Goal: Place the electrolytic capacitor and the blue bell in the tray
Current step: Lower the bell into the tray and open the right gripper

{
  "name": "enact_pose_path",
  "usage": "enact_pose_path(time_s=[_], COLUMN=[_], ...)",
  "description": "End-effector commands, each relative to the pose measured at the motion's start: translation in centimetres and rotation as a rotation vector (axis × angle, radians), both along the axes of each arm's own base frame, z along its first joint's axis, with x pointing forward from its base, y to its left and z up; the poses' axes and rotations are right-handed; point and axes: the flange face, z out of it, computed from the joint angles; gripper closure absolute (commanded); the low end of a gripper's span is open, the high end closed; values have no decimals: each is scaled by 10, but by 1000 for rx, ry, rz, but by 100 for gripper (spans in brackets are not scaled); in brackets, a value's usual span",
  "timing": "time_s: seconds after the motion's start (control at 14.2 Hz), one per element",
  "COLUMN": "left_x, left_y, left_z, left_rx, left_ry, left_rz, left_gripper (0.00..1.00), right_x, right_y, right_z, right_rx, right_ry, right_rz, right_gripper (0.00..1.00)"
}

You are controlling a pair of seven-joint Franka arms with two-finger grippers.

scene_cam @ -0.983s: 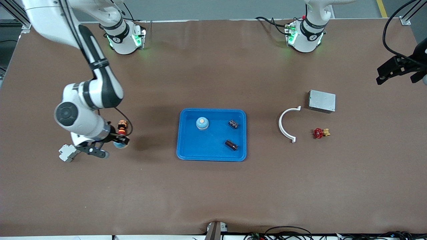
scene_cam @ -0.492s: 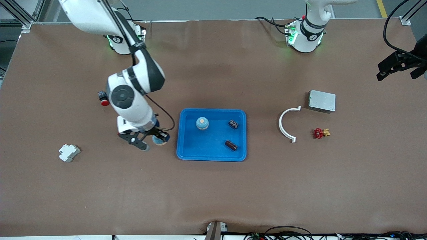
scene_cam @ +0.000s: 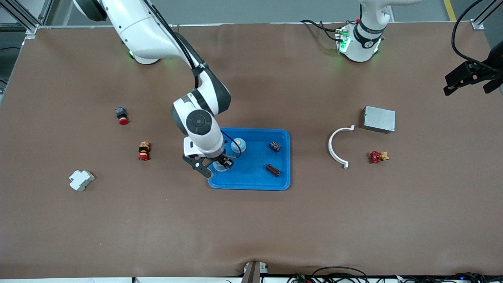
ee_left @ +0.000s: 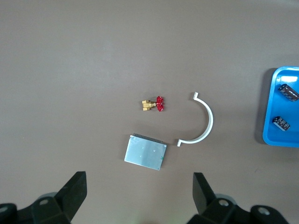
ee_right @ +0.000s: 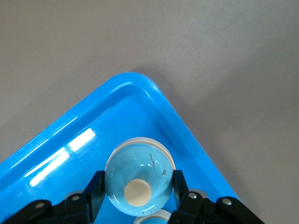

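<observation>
Hovering over the corner of the shallow bright-blue rectangular plastic tray [scene_cam: 251, 181] nearest the front camera and toward the right arm's end, the right tool [scene_cam: 215, 166] has its fingers [ee_right: 96, 184] clamped on a round pale-blue dome-shaped bell [ee_right: 138, 179] with a cream button on top. A second pale-blue bell [scene_cam: 238, 145] already sits inside the tray, as do two small dark cylindrical electrolytic capacitors [scene_cam: 274, 146] [scene_cam: 272, 170] lying toward the left arm's end. Judging by this, the task is nearly done: only lowering and releasing the held bell appears to remain. The bell hangs just inside the tray's raised rim, so a small shift toward the tray's middle would give safer clearance; the tray floor between the held bell and the capacitors is open. The left tool [ee_left: 138, 196] waits high over the brown worktop [scene_cam: 251, 228] at its own end, its fingers spread apart and holding nothing, above a flat grey metal box [ee_left: 145, 152], a white curved plastic half-ring [ee_left: 203, 122] and a small red-handled brass valve [ee_left: 153, 104], all well apart from the tray.
</observation>
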Motion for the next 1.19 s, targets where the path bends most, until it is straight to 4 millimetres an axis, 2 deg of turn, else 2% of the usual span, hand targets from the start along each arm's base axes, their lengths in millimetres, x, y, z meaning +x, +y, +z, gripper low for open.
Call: enact_pose_path(time_s=[0.0,0.7,1.12], left_x=[-3,1,1], left_y=[1,-12,-9], left_z=[1,-7,-8], left_rx=[-24,-6,-6], left_ry=[1,12,17], left_rz=[-5,-31,-25], left_gripper=[0,0,0], right_x=[3,2,-2], right_y=[19,49,56], right_z=[-1,-37,-51], right_rx=[-5,-9,-7], right_ry=[-20,-23,-30], right_rz=[-39,-91,-89], right_gripper=[100,100,100])
